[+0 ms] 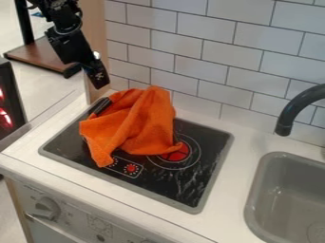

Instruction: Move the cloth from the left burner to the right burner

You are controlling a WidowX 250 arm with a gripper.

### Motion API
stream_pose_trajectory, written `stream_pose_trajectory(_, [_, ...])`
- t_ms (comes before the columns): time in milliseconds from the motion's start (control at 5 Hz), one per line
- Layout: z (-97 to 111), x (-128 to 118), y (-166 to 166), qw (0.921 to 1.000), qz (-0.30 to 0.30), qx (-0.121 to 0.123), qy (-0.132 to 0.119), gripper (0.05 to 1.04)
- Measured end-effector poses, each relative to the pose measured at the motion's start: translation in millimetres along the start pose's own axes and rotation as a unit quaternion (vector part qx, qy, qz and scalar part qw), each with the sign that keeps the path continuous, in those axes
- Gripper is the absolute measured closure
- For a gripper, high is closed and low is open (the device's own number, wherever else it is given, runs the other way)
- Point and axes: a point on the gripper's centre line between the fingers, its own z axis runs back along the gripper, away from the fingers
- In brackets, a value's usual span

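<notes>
An orange cloth [136,123] lies on the black stovetop [158,184] in the white counter [236,171].

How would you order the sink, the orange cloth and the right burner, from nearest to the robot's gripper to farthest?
1. Cloth: just below the gripper, on the stove's left and middle.
2. Right burner: beyond, partly under the cloth.
3. Sink: far right.

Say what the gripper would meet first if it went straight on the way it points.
Most likely the upper edge of the orange cloth, or the dark piece beside it; the gripper points down toward them. Depth is unclear, so it might pass behind both.
</notes>
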Motion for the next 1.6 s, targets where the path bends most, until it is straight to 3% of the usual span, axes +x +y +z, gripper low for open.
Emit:
stream_pose_trajectory(400, [-12, 8, 28, 0.9986, 0.024, 0.042, -0.02, 0.084])
stream_pose_trajectory(600, [4, -11, 36, 0.9977, 0.056, 0.015, -0.034, 0.083])
stream_pose_trajectory(1000, [14, -48, 61, 0.9959, 0.079, 0.036, -0.026, 0.083])
stream_pose_trajectory(1400, [-49, -74, 77, 0.9925, 0.081, 0.033, -0.085, 0.083])
stream_pose_trajectory(1600, [-81, -69, 77, 0.9897, 0.078, 0.021, -0.119, 0.083])
